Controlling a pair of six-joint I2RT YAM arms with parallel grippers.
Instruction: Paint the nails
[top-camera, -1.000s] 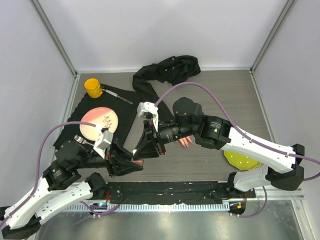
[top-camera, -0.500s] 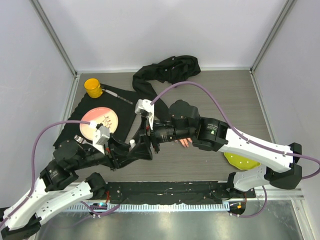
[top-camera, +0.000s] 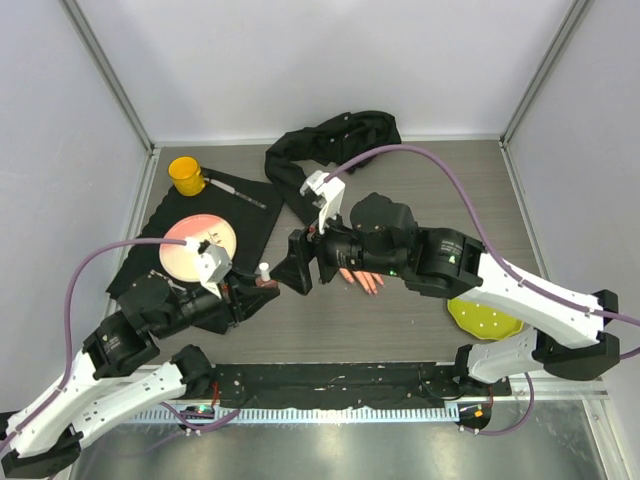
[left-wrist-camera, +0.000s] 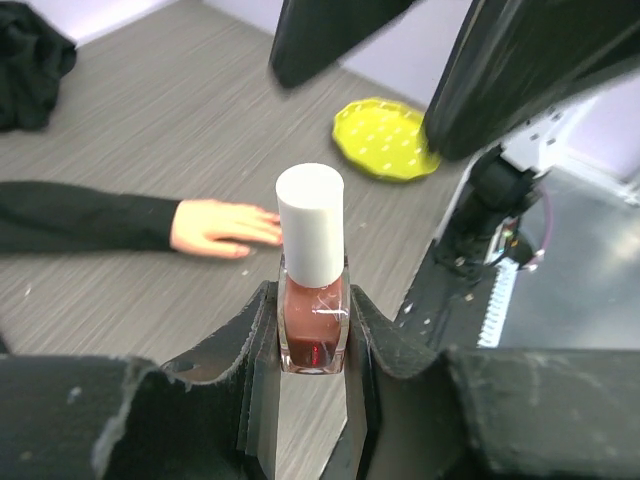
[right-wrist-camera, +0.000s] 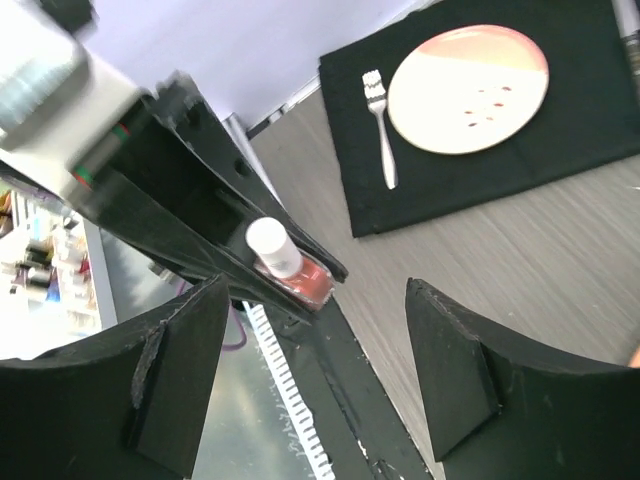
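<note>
My left gripper (left-wrist-camera: 312, 305) is shut on a small polish bottle (left-wrist-camera: 312, 318) of red-brown polish, held upright with its white cap (left-wrist-camera: 310, 225) on. In the top view the bottle (top-camera: 263, 274) is left of the mannequin hand (top-camera: 360, 279). That pale hand lies flat on the table, its pinkish nails (top-camera: 375, 288) pointing to the front. Its black sleeve (top-camera: 300, 175) runs to the back. My right gripper (top-camera: 300, 262) is open and hovers just right of the cap. From the right wrist, the bottle (right-wrist-camera: 295, 272) sits beyond the open gripper (right-wrist-camera: 315, 380), apart from both fingers.
A black mat (top-camera: 245, 215) at the left carries a pink plate (top-camera: 198, 246) with a fork (right-wrist-camera: 380, 125). A yellow cup (top-camera: 186, 174) and a table knife lie behind it. A yellow dotted plate sits at the right front.
My right gripper has opened wide and moved toward the back, off the bottle. The left gripper has carried the capped bottle a little away from the front edge.
</note>
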